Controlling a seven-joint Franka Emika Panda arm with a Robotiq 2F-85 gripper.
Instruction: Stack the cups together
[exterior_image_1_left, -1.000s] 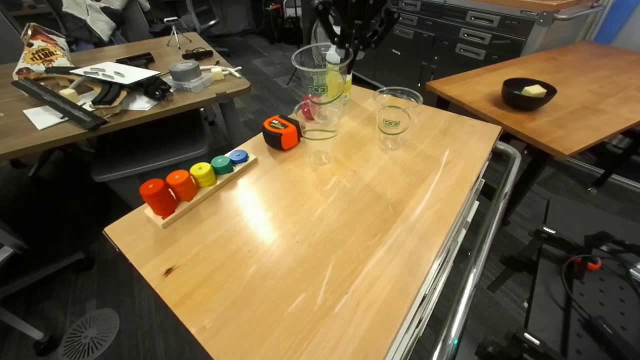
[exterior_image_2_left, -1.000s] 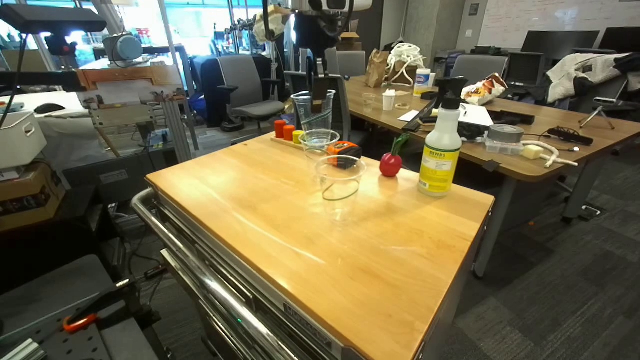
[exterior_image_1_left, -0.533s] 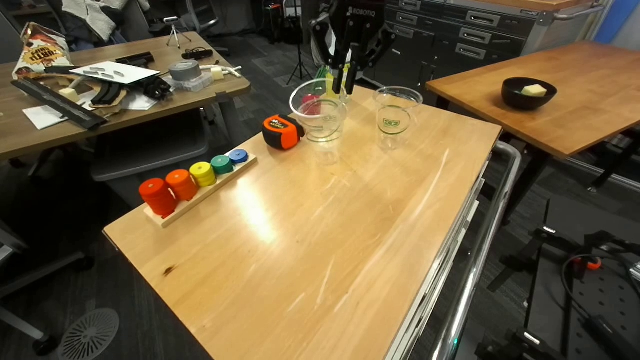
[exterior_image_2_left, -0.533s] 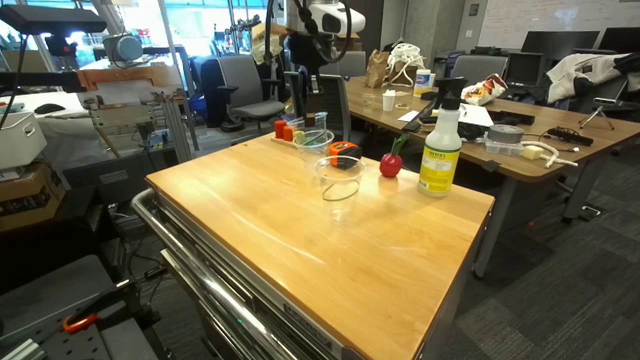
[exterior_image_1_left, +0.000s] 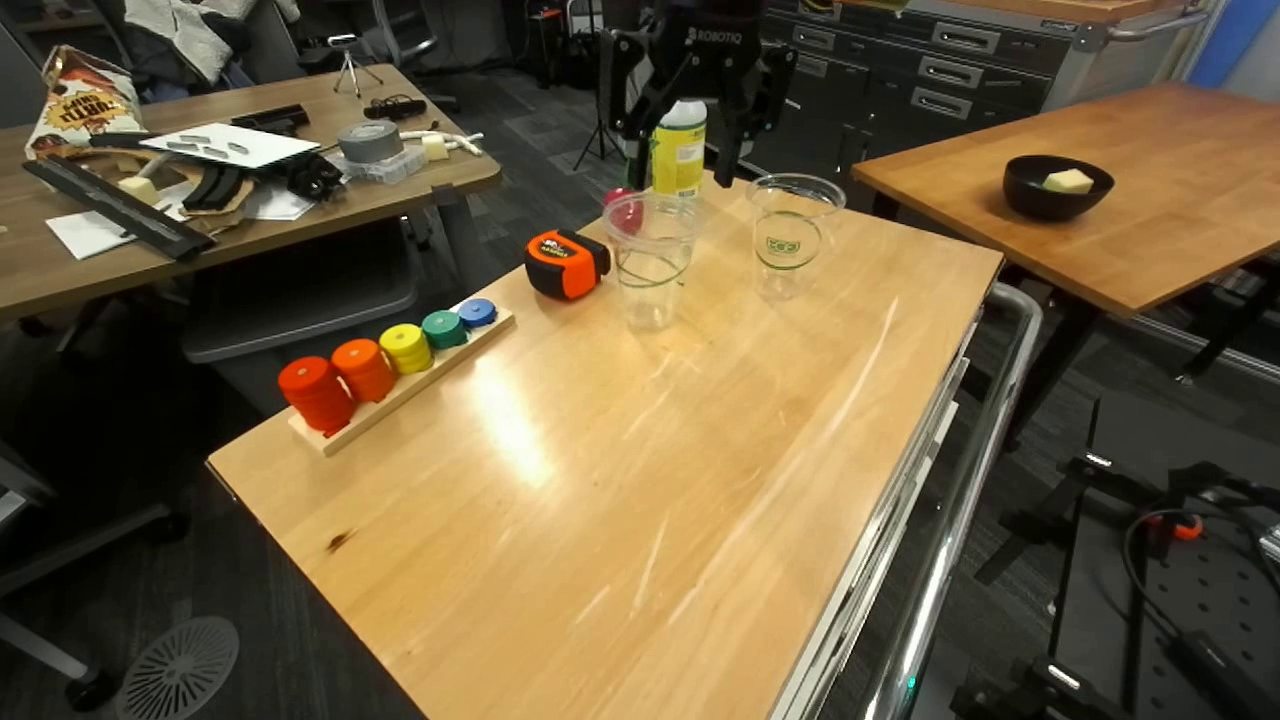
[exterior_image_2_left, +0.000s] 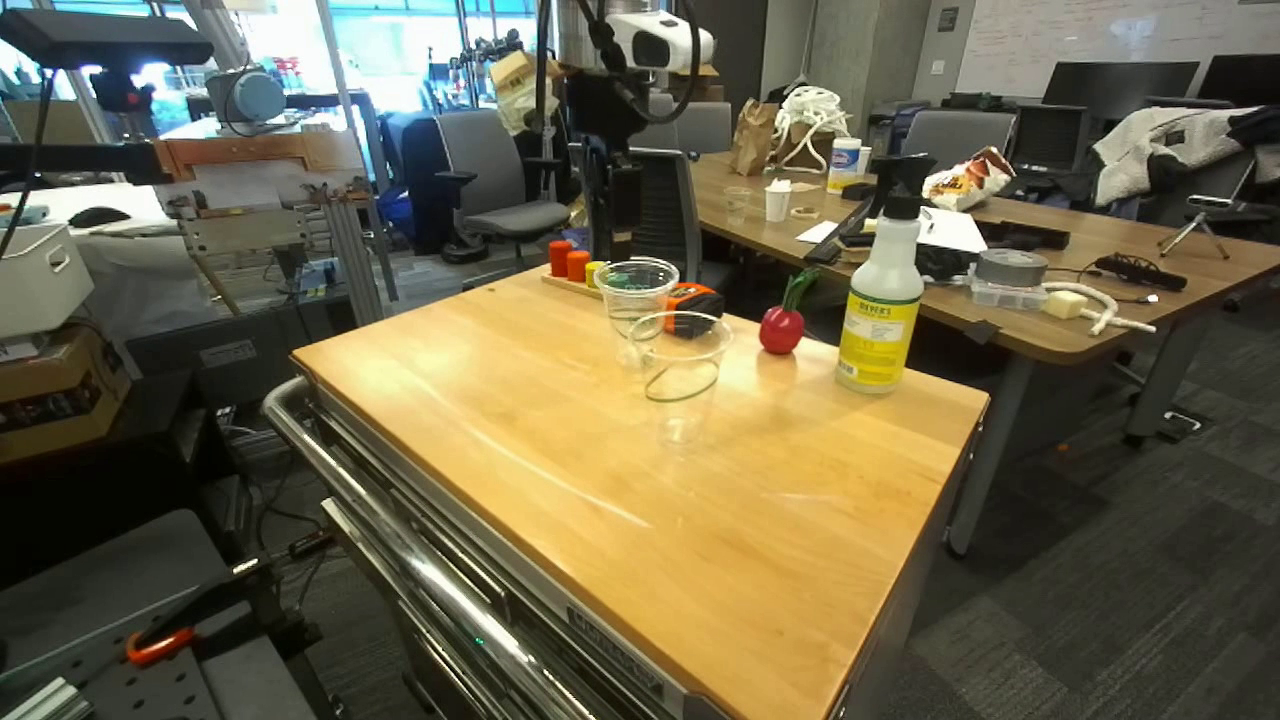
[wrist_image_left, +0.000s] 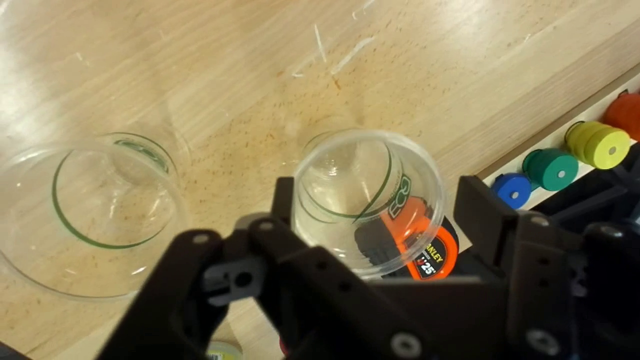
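We have a nested pair of cups (exterior_image_1_left: 650, 290) upright on the main surface (exterior_image_1_left: 600, 480), one cup inside the other, just beside the orange-and-black tape measure (exterior_image_1_left: 562, 268); in the wrist view part of that tape measure shows through their clear walls. The third cup (exterior_image_1_left: 785, 270) stands near the pair, apart from it, and through its side we see the wood of the main surface. On a separate surface (exterior_image_1_left: 1150, 240) a black bowl (exterior_image_1_left: 1035, 202) holds a pale yellow block (exterior_image_1_left: 1068, 181). On the cluttered surface (exterior_image_1_left: 380, 205) a grey tape roll (exterior_image_1_left: 370, 142) sits on a clear box (exterior_image_1_left: 392, 168) whose contents we cannot make out. A spray bottle (exterior_image_2_left: 878, 330) stands upright near the main surface's edge; how full it is, we cannot tell.

Both the pair and the third cup point mouth up, narrow end down, with the long axis vertical. In an exterior view the third cup's green mark faces us; in the wrist view the pair's mark lies on the side toward the tape measure.

The tool (exterior_image_1_left: 684, 176) is above the pair, its fingers (wrist_image_left: 485, 217) spread wide, and in the wrist view the pair's rim shows between them.
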